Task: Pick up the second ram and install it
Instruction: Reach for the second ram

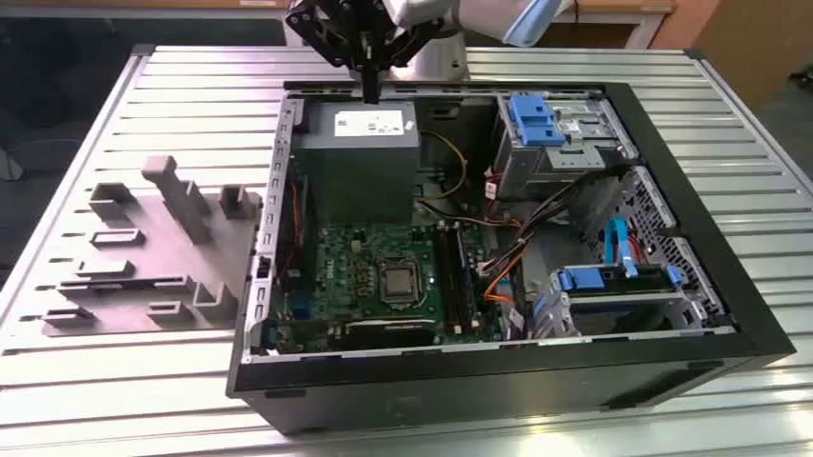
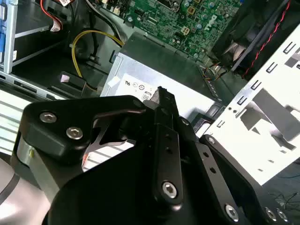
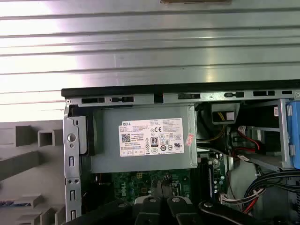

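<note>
Hovering above the PSU (image 1: 360,152), the gripper (image 1: 371,93) hangs at the case (image 1: 508,381) edge nearest the arm's base. Fingers are pressed together into one dark blade pointing down, and the tip is apart from the PSU top. In the second wrist view the closed tip (image 2: 161,92) (image 3: 161,186) lies over the PSU's labelled face (image 3: 151,137).

The PSU fills the case corner on the exterior view's left, with the motherboard (image 1: 356,276) next to it toward the opposite case edge. Long slots (image 1: 460,278) run along the motherboard's edge on the exterior view's right, just beside the CPU (image 1: 400,282). I cannot tell the second ram from these slots.

A grey fixture (image 1: 152,276) lies on the tabletop (image 1: 190,86) outside the case, at the exterior view's left.
</note>
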Robot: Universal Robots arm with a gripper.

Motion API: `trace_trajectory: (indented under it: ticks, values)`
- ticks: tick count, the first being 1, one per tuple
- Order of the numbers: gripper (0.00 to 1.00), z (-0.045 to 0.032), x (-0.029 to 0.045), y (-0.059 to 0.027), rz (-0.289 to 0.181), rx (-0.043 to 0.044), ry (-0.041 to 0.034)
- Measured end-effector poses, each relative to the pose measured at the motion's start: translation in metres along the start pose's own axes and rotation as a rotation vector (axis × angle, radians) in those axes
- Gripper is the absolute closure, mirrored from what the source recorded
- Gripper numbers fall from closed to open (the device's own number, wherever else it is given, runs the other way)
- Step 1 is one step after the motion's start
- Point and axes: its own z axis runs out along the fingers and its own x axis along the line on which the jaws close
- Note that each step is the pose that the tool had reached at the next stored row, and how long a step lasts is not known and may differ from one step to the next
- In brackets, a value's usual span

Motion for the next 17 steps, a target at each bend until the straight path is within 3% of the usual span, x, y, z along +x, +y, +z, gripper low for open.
trace_trajectory:
  ticks: [12, 17]
  values:
    - [0.89, -0.0001, 0.0008, -0.0001, 0.000, 0.0001, 0.0000]
    - [0.89, -0.0001, 0.0068, -0.0005, 0.000, 0.0001, 0.0000]
